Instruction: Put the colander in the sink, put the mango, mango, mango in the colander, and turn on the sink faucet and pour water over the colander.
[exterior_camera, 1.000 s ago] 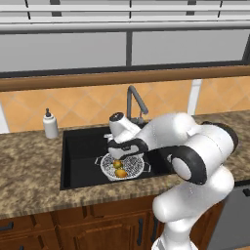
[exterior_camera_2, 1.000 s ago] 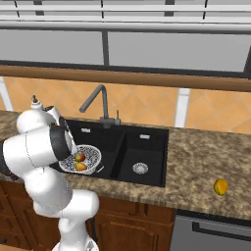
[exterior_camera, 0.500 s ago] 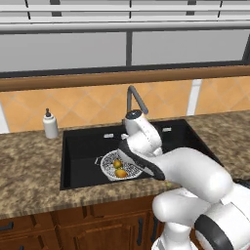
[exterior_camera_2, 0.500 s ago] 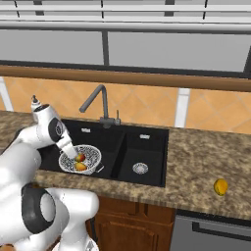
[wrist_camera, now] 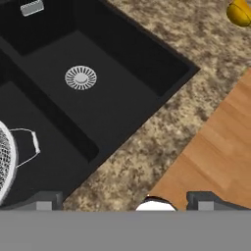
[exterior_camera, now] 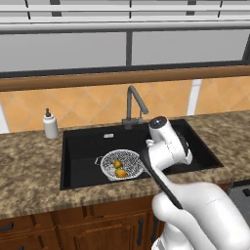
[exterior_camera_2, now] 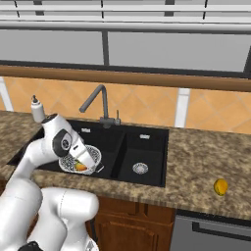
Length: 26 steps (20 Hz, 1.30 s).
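Note:
The silvery colander [exterior_camera: 121,165] sits in the large basin of the black sink [exterior_camera: 83,146], with two mangos [exterior_camera: 117,163] [exterior_camera: 121,173] inside it. A third mango [exterior_camera_2: 220,187] lies on the granite counter far to the right of the sink; it is also at the top right of the hand view, mango [wrist_camera: 240,12]. The dark faucet [exterior_camera: 134,105] stands behind the basins with no water running. My gripper [wrist_camera: 126,201] is open and holds nothing. It looks down over the small basin and its drain [wrist_camera: 81,77], with the colander's rim [wrist_camera: 5,166] at the left edge.
A white soap dispenser [exterior_camera: 50,124] stands on the counter left of the sink. My arm's white links [exterior_camera: 166,146] cover part of the sink's right side. The counter's front edge [wrist_camera: 147,162] drops to a wooden floor [wrist_camera: 220,157].
The hand has lifted off the colander and the arm has swung toward the right of the sink. The colander and its two mangos stay put.

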Motion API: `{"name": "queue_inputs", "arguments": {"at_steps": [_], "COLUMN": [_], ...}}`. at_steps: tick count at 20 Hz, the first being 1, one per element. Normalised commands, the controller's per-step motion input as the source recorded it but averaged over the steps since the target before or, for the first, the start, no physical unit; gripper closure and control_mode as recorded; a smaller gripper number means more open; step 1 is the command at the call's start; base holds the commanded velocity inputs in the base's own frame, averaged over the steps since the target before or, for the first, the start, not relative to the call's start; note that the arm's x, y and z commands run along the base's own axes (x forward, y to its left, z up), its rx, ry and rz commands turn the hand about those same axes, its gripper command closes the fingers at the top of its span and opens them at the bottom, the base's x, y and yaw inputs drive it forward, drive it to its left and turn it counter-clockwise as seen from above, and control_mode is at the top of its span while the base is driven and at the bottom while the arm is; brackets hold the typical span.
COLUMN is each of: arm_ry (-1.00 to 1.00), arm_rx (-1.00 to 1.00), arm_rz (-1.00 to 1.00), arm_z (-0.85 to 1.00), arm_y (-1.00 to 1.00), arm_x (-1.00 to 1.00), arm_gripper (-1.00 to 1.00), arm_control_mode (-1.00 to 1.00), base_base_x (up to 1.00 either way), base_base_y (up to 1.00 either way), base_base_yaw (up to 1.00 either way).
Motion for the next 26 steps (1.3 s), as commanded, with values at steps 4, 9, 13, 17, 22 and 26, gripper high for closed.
{"name": "queue_inputs", "arguments": {"at_steps": [4, 9, 13, 17, 22, 26], "arm_ry": [0.18, 0.38, 0.38, 0.41, 0.36, 0.22], "arm_rx": [-0.09, 0.00, -0.03, -0.01, 0.00, 0.03], "arm_rz": [0.00, 0.00, 0.00, 0.00, -0.01, -0.03], "arm_z": [0.25, 0.26, 0.25, 0.25, 0.23, 0.16], "arm_y": [-1.00, -1.00, -1.00, -1.00, -0.97, -0.97], "arm_x": [-0.01, 0.02, 0.07, 0.11, 0.14, 0.05], "arm_gripper": [-1.00, -1.00, -1.00, -1.00, -1.00, -1.00], "arm_control_mode": [-1.00, -1.00, -1.00, -1.00, -1.00, -1.00], "base_base_x": [0.00, 0.00, 0.00, 0.00, 0.00, 0.00], "base_base_y": [0.00, 0.00, 0.00, 0.00, 0.00, 0.00], "base_base_yaw": [0.00, 0.00, 0.00, 0.00, 0.00, 0.00]}}
